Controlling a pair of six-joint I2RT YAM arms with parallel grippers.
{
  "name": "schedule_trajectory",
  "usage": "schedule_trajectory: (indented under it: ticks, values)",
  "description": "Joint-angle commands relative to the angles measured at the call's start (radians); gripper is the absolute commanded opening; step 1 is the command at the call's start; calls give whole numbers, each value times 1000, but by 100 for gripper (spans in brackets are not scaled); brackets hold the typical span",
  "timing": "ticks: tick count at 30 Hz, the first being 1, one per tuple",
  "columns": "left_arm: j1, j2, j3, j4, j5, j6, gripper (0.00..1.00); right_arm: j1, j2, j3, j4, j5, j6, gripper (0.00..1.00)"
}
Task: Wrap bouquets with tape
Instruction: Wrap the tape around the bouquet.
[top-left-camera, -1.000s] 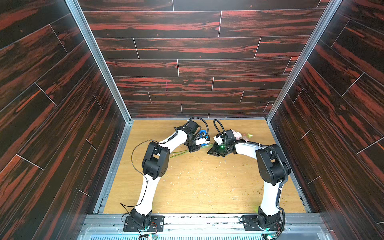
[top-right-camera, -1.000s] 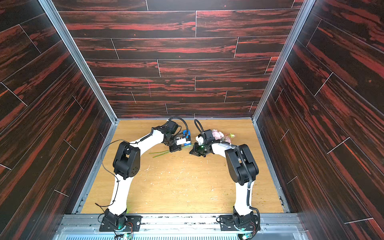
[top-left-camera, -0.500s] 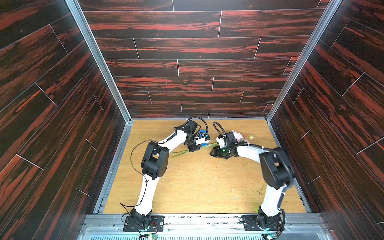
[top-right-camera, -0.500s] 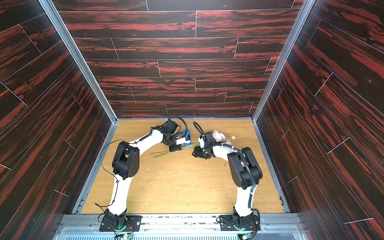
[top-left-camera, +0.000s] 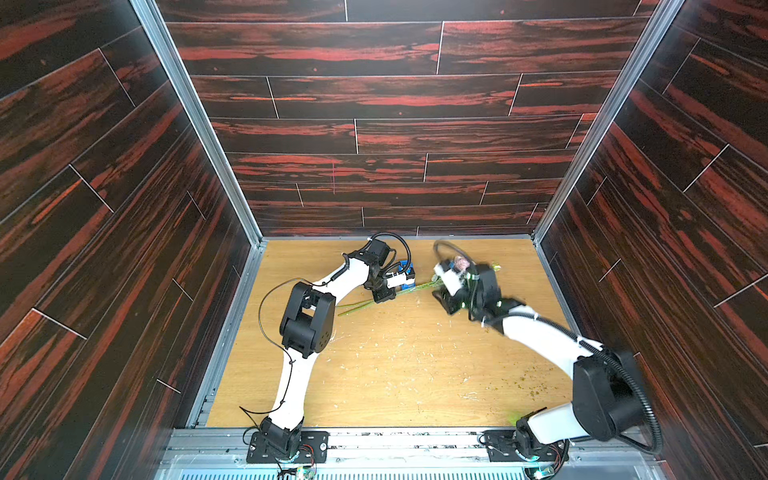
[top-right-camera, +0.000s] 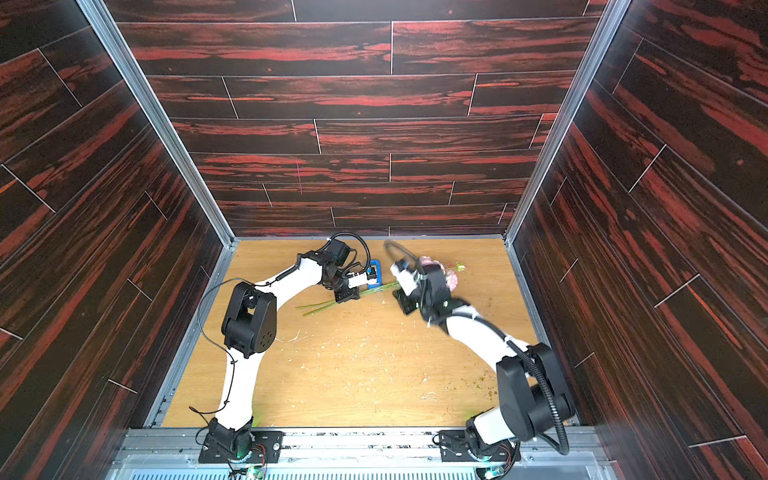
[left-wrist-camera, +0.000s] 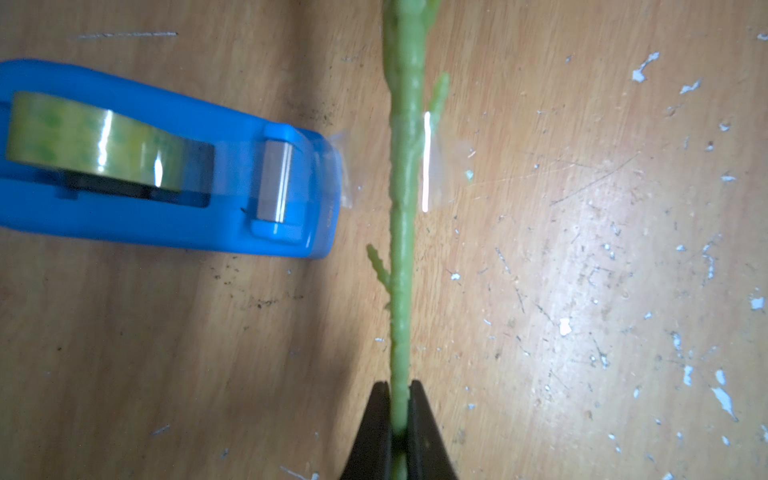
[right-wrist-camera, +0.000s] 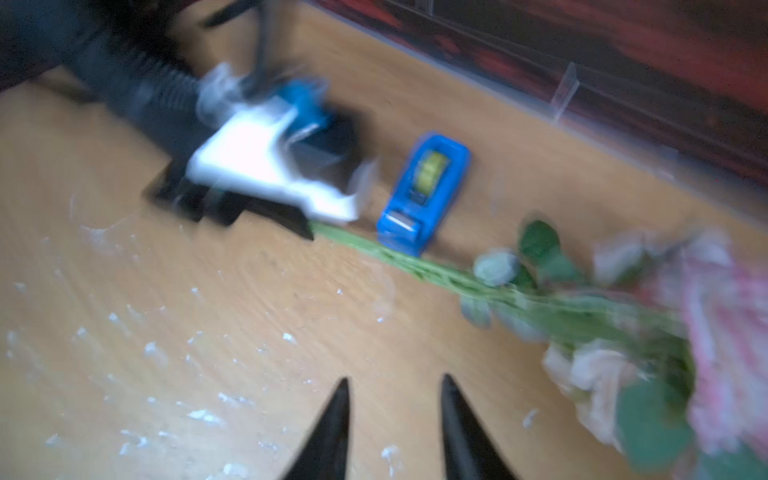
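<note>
Left gripper (left-wrist-camera: 400, 388) clamps bouquet stems (left-wrist-camera: 402, 249); tape dispenser (left-wrist-camera: 166, 222) just beside.

Robot lab cell: panelled walls (top-left-camera: 374, 104), aluminium frame (top-left-camera: 197, 120)

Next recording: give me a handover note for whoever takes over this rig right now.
Left end effector: shut on the bouquet stems.
Right end effector: open, empty, near the blooms.
Tape dispenser: on the table, beside the stems.
Done: a clear tape strip appears stuck to the stems, its flap loose.
Left: wrap that flap around the stems, probably add more tape.
</note>
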Motion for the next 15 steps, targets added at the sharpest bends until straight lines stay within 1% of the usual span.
schedule_trajectory:
  ticks: [1,2,3,5,9,11,13,15]
  values:
    - [6,-78,-4,-3,54,14,0,29,15,-118,220,-56,-545,25]
    - [6,-79,-5,-3,59,18,0,28,31,-138,270,-56,-644,23]
    - [6,-79,-8,0,64,19,0,25,52,-143,313,-52,-704,23]
    - [6,-78,-12,4,75,19,0,13,87,-109,314,-93,-754,22]
    - [6,-72,-8,0,92,16,0,-29,122,10,184,-278,-767,21]
    - [6,-75,-7,-13,102,21,0,-43,148,58,143,-337,-765,22]
    - [6,-75,-2,-26,109,31,0,-55,182,110,112,-365,-748,22]
    - [7,-74,1,-30,113,29,0,-75,219,189,18,-425,-727,23]
